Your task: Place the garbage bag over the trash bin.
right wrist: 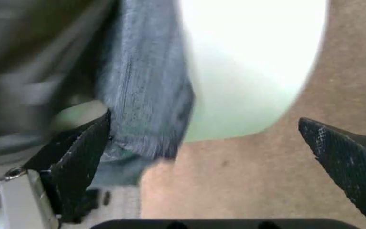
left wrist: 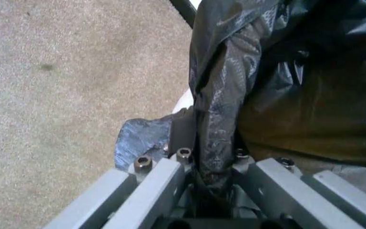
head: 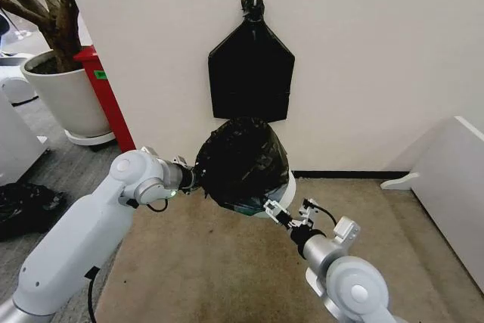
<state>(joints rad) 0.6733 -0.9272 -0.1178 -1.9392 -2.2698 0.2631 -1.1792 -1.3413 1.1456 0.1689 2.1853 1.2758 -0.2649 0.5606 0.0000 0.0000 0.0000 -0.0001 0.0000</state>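
Note:
The black garbage bag (head: 242, 158) is draped over the top of the cream-white trash bin (head: 290, 187), of which a strip of rim shows on its right side. My left gripper (head: 195, 179) is at the bag's left edge, shut on a gathered fold of the garbage bag (left wrist: 216, 119); a sliver of the trash bin (left wrist: 184, 101) shows beside it. My right gripper (head: 277, 213) is at the bin's near right side and stands open. Between its spread fingertips (right wrist: 75, 162) hangs the garbage bag's hem (right wrist: 148, 95) against the pale wall of the trash bin (right wrist: 253, 62).
A flat black knotted bundle (head: 251, 73) hangs on the wall behind the bin. A large white plant pot (head: 68, 100) and a red post (head: 107, 100) stand at the left. A lumpy dark bag (head: 26, 206) lies on the floor at the left, and white furniture (head: 454, 187) stands at the right.

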